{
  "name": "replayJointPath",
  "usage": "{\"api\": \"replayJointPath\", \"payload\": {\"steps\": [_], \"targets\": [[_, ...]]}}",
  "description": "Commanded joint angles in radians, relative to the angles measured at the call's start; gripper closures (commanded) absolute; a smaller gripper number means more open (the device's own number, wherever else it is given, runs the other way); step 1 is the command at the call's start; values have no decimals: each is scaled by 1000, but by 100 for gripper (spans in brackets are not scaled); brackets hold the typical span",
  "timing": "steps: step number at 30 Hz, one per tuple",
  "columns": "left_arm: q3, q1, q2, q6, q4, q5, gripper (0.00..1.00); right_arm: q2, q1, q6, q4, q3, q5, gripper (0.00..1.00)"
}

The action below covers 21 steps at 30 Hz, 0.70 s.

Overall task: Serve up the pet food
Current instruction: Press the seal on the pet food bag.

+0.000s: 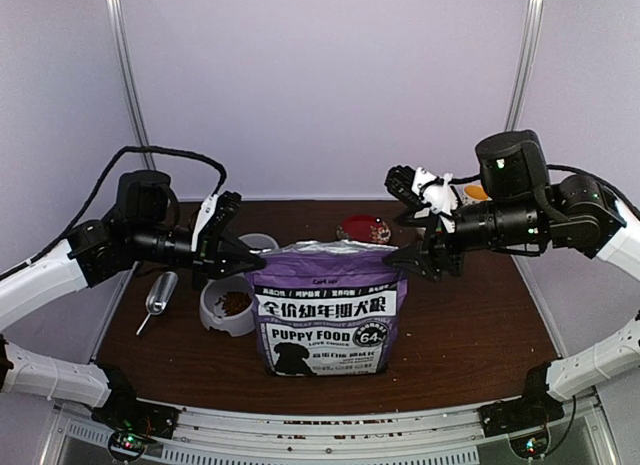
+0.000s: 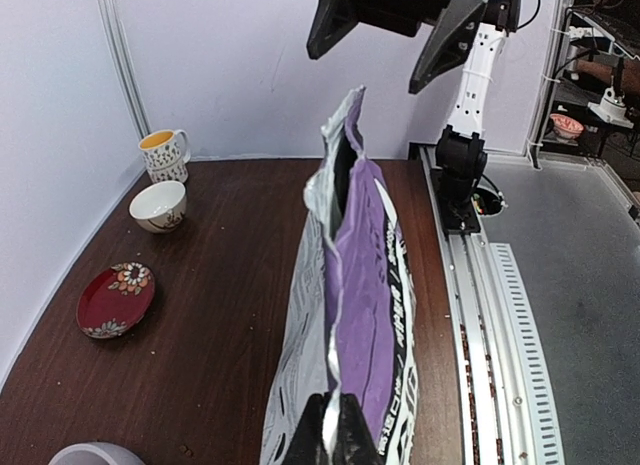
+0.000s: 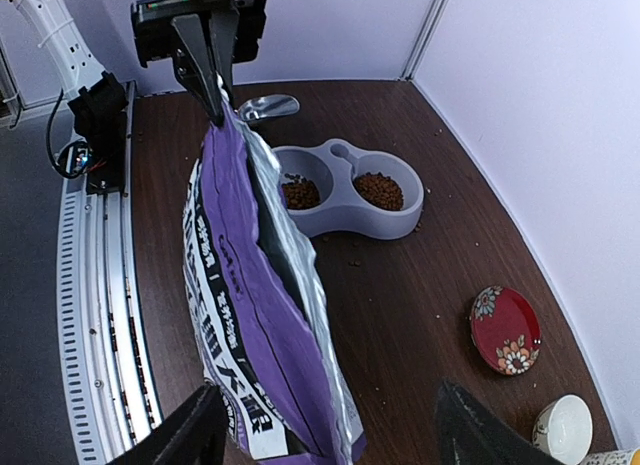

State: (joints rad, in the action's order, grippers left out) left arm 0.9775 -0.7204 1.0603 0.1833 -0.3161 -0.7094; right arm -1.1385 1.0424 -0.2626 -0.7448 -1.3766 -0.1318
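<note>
The purple pet food bag (image 1: 330, 310) stands upright mid-table with its silver top edge open. My left gripper (image 1: 258, 262) is shut on the bag's top left corner, and in the left wrist view its black fingers (image 2: 312, 435) pinch the silver edge. My right gripper (image 1: 415, 257) is open at the top right corner. In the right wrist view its fingers (image 3: 195, 437) stand wide on either side of the bag (image 3: 260, 305) without touching it. Brown pet food (image 3: 380, 190) lies in both cups of the grey double bowl (image 3: 395, 223), left of the bag.
A metal scoop (image 1: 160, 293) lies left of the double bowl (image 1: 212, 320). A red flowered plate (image 1: 365, 228) sits behind the bag, with a small white bowl (image 2: 158, 205) and a mug (image 2: 165, 150) at the back right. A few loose kibbles dot the wood.
</note>
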Motion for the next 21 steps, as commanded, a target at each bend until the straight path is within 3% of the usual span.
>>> {"api": "replayJointPath", "payload": {"steps": [1, 21], "targets": [[-10, -6, -23, -17, 110, 13, 100, -93, 45, -10, -133, -151, 14, 26], [-59, -11, -78, 1, 109, 20, 100, -532, 192, -70, -292, -654, -45, 15]]}}
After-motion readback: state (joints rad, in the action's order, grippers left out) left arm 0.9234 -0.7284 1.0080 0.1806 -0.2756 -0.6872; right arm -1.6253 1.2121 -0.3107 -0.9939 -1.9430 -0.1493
